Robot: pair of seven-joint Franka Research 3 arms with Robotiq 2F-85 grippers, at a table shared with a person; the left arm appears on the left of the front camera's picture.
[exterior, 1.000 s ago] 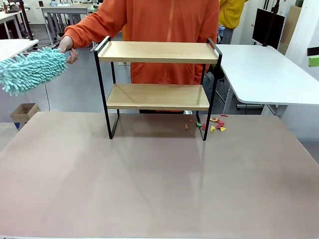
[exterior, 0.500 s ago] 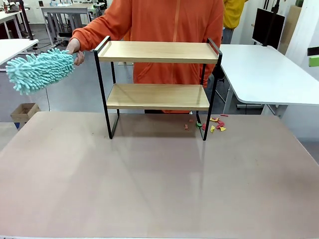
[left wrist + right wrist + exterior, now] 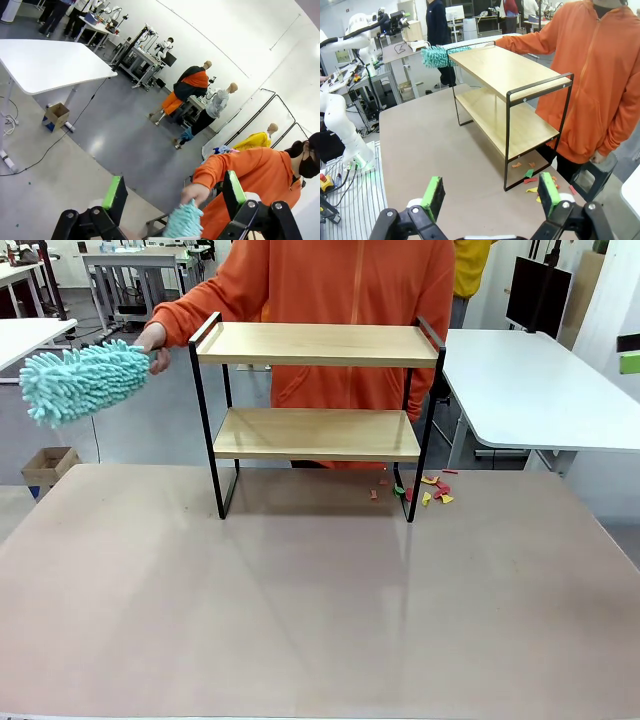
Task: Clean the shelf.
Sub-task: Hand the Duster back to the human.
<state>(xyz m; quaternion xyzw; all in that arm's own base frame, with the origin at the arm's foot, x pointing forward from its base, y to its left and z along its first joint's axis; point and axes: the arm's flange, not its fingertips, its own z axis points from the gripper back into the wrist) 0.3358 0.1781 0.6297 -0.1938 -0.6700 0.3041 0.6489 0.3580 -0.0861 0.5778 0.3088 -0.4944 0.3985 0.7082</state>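
Two-tier shelf [image 3: 316,410] parked toward the far edge of the tabletop [image 3: 300,600], about centred between left and right, upright on its black legs. Both wooden boards bare. Seen from the right wrist camera too, shelf [image 3: 507,95] standing diagonal across the frame.

Little heap of coloured scraps [image 3: 432,490] lying on the tabletop just beside the shelf's right legs, toward the far right corner, a couple of bits reaching under the lower board. Same scraps [image 3: 532,180] visible by the near leg in the right wrist view.

Person in an orange top [image 3: 340,300] standing behind the far edge, directly behind the shelf. One hand [image 3: 155,340] out past the shelf's left end, holding a fluffy teal duster [image 3: 82,380] in the air, off the far left corner, not touching the boards. Duster also caught in the left wrist view [image 3: 184,222], with the hand [image 3: 195,192] gripping it from above.

Left gripper [image 3: 172,195] spread wide, green pads well apart, nothing between them. Right gripper [image 3: 490,192] same deal: fingers spread, pinching nothing, hanging above the tabletop clear of the shelf.
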